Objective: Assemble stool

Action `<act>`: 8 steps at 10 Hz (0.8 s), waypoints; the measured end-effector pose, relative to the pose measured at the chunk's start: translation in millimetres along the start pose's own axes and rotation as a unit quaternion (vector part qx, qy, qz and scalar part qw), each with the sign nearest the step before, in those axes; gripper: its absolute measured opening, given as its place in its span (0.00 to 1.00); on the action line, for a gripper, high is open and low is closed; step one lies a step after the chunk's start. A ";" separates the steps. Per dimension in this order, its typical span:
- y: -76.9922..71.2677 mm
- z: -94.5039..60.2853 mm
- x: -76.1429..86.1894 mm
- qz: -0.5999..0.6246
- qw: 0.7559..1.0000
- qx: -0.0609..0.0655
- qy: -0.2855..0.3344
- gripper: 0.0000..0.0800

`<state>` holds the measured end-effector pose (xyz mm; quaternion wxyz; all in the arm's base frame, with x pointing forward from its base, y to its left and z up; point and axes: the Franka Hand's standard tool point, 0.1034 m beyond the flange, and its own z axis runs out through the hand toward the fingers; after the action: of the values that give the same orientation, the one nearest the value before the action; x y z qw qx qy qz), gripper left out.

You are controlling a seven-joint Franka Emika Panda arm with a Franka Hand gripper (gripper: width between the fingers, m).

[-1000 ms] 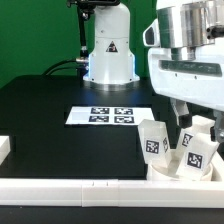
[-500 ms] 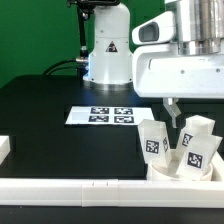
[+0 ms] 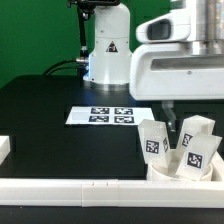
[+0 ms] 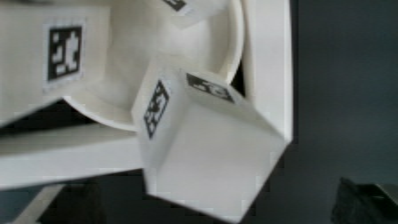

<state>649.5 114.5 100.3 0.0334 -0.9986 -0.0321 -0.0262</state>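
Note:
Three short white legs with black-and-white tags stand close together at the exterior view's right: one on the left [image 3: 152, 138], one at the right front, one behind [image 3: 200, 130]. They lean on the round seat [image 3: 163, 171], whose curved rim shows in the wrist view [image 4: 199, 45]. My gripper [image 3: 170, 120] hangs close to the legs. In the wrist view the gripper [image 4: 214, 205] is open, with its dark fingertips [image 4: 368, 200] wide apart on either side of one tagged leg [image 4: 205, 150], not touching it.
The marker board [image 3: 112, 115] lies on the black table, to the left of the legs in the exterior view. A long white rail [image 3: 70, 187] runs along the front edge, and another rail [image 4: 267, 50] lies beside the seat. The robot base [image 3: 108, 50] stands at the back.
My gripper has turned, staying in almost the same place close to the legs. The legs and the seat have not moved.

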 end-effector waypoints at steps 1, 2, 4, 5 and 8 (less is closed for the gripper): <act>1.4 -1.3 -1.2 -0.030 0.999 0.003 -0.011 0.81; 4.9 -1.8 0.9 -0.051 0.999 -0.002 -0.006 0.81; 9.6 -1.9 1.0 -0.109 0.994 -0.011 -0.008 0.81; 9.1 1.8 1.0 -0.170 0.985 -0.023 -0.010 0.81; -6.8 30.4 -2.8 -0.323 0.945 -0.044 -0.026 0.81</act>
<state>647.8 123.2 70.4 -0.0213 -0.9355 -0.3524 -0.0108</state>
